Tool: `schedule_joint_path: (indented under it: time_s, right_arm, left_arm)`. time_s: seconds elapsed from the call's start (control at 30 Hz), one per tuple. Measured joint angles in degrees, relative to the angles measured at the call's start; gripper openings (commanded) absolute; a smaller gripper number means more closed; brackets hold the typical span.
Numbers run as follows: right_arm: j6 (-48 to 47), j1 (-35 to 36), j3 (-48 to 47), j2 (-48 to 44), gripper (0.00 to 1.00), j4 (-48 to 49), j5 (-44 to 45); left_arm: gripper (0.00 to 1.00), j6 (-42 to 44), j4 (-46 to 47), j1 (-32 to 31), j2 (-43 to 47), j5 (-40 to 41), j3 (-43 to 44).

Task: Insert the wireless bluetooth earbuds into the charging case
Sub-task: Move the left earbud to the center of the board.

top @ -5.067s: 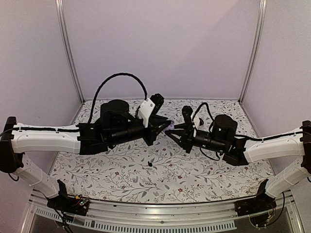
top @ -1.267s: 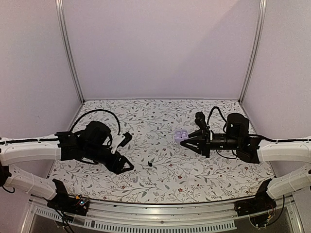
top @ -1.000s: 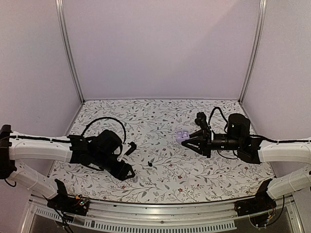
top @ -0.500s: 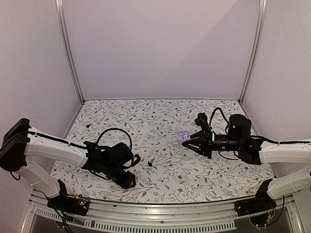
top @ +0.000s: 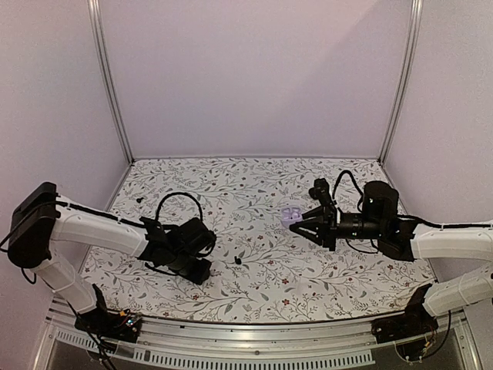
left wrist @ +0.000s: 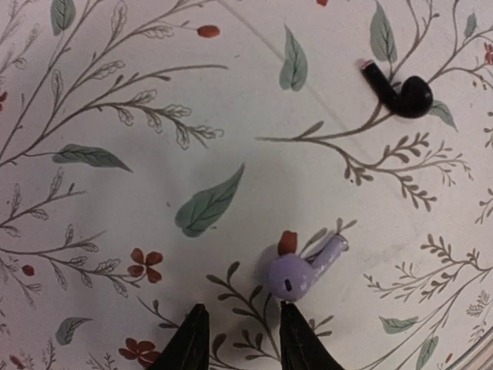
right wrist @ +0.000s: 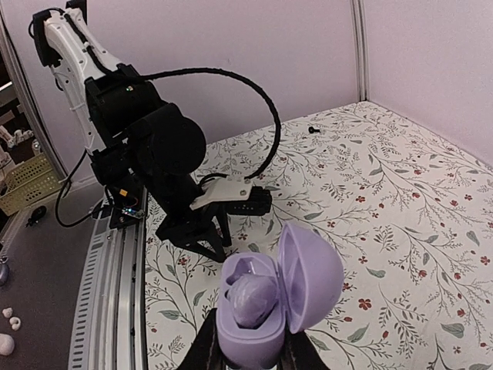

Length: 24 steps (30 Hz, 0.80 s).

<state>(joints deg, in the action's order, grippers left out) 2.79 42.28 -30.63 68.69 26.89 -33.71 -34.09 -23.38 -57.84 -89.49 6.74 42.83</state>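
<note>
Honestly, left gripper [left wrist: 243,351], half-open, empty, off-centre beside the lavender earbud [left wrist: 296,276], could flick it away; right gripper [right wrist: 250,356] clamps the charging case [right wrist: 269,308].

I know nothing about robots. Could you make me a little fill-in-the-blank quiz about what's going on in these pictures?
The right gripper holds the charging case with its lid ____. In the left wrist view, ____ earbuds lie loose on the floral cloth. The lavender earbud lies close to the left gripper; the farther earbud is coloured ____.
Missing words: open; two; black.
</note>
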Motion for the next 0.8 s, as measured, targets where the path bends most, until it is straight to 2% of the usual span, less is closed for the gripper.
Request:
schedule_joint_path:
  time_s: [0.2, 0.4, 0.6, 0.8]
  right_arm:
    - [0.0, 0.0, 0.0, 0.0, 0.0, 0.0, 0.2]
    - [0.0, -0.1, 0.0, 0.0, 0.0, 0.0, 0.2]
    - [-0.3, -0.4, 0.0, -0.2, 0.0, -1.1, 0.6]
    - [-0.4, -0.5, 0.0, -0.6, 0.0, -1.4, 0.6]
  left_arm:
    - [0.3, 0.9, 0.4, 4.7, -1.5, 4.1, 0.9]
    - [0.28, 0.9, 3.9, 8.3, 1.9, 2.0, -1.8]
    - [0.25, -3.2, 5.4, 5.8, 11.3, -4.3, -4.3]
    - [0.25, -6.5, 7.3, 2.6, 10.6, -9.7, -5.1]
